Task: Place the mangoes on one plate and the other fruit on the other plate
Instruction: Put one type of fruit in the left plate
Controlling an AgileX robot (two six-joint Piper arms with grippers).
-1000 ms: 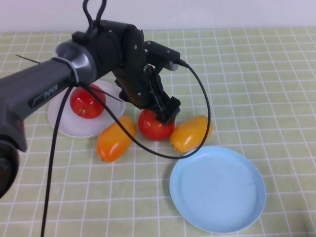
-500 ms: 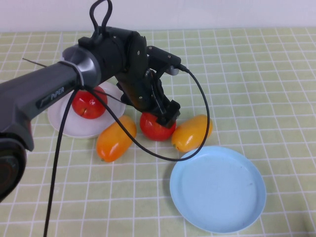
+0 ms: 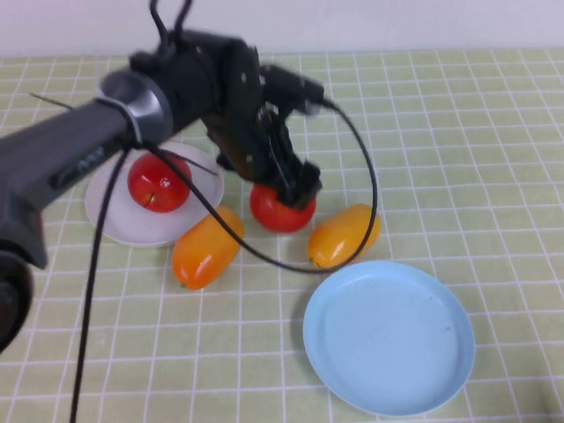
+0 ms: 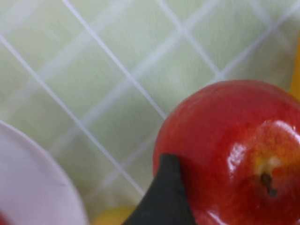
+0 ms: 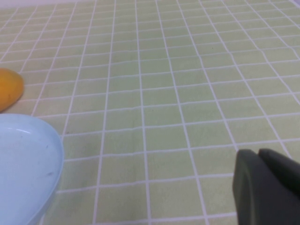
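Note:
My left gripper is shut on a red apple between the two mangoes, near the table's middle. In the left wrist view one dark finger presses against the apple, whose stem dimple faces the camera. A second red apple lies on the white plate. One orange mango lies just in front of that plate. The other mango rests by the far rim of the light blue plate, which holds nothing. My right gripper is shut and shows only in its wrist view, over bare cloth.
A green checked cloth covers the table. The left arm's black cable loops over the right mango. In the right wrist view the blue plate's rim and a mango's end lie off to one side.
The left gripper has closed in on the apple between the mangoes. Apple and gripper have shifted slightly away from me. The right gripper has not moved.

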